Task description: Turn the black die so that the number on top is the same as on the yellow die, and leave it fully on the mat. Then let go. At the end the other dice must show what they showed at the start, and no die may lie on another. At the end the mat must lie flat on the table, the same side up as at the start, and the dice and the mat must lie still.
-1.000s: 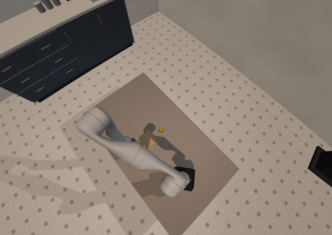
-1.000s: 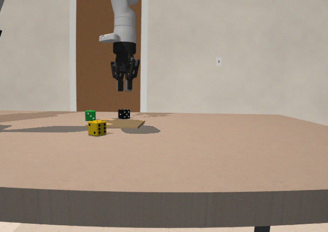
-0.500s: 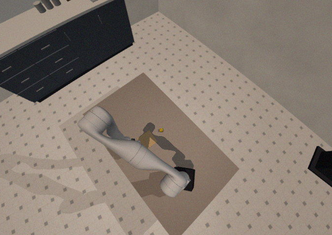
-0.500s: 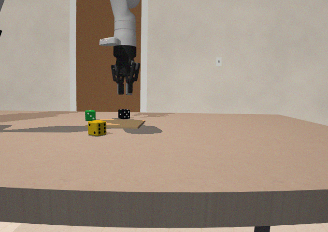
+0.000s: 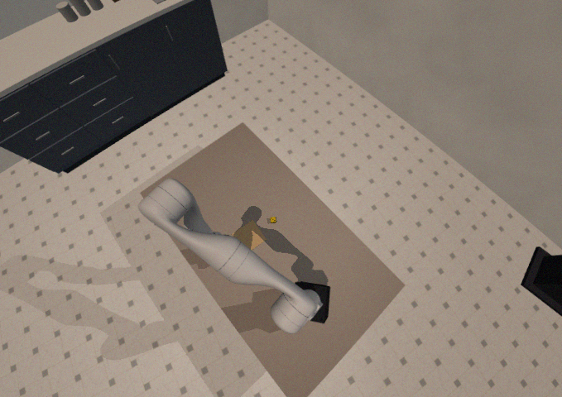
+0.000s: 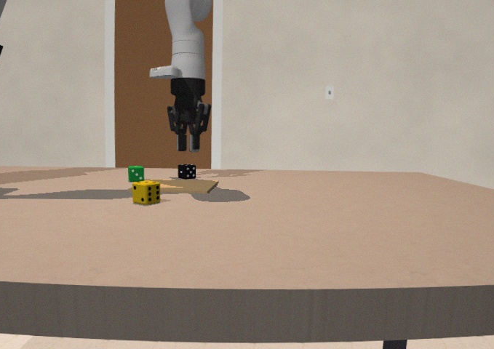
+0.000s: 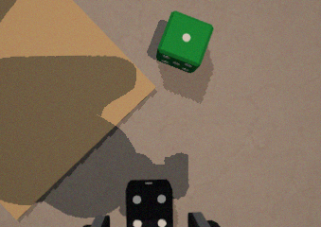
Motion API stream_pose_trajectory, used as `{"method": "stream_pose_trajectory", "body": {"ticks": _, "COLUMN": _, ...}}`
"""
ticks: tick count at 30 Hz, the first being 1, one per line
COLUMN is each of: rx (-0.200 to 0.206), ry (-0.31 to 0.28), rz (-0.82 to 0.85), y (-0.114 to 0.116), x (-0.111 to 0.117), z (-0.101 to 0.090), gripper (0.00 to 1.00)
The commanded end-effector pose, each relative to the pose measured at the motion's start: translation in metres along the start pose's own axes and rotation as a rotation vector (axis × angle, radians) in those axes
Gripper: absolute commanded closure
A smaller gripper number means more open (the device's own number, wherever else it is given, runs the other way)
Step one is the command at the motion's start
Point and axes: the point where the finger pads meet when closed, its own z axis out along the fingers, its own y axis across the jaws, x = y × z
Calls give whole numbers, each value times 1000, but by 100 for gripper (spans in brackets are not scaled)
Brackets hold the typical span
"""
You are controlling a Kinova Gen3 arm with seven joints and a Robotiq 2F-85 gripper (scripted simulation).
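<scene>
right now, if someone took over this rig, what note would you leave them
Pincer: partly open, holding nothing, hanging above the black die.
Black die: on the bare table just off the mat, four on top.
Green die: on the table beside the mat, one on top.
Yellow die: on the table in front of the mat; its top number cannot be read.
Done: nothing yet.
Left: lower, grip, turn the black die to match yellow, set it fully on the mat, release.
</scene>
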Motion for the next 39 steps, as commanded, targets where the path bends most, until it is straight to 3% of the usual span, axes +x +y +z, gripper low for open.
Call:
{"method": "stream_pose_trajectory", "body": {"ticks": 1, "rx": -3, "ry": 4, "rz": 3, "y": 1, "x": 2, "z": 5, "gripper": 54}}
{"method": "stream_pose_trajectory", "body": {"ticks": 11, "rx": -3, "ry": 4, "rz": 3, "y": 1, "x": 2, "z": 16, "gripper": 54}}
{"method": "stream_pose_trajectory", "body": {"ticks": 39, "rx": -3, "ry": 4, "rz": 3, "y": 1, "x": 2, "z": 19, "gripper": 54}}
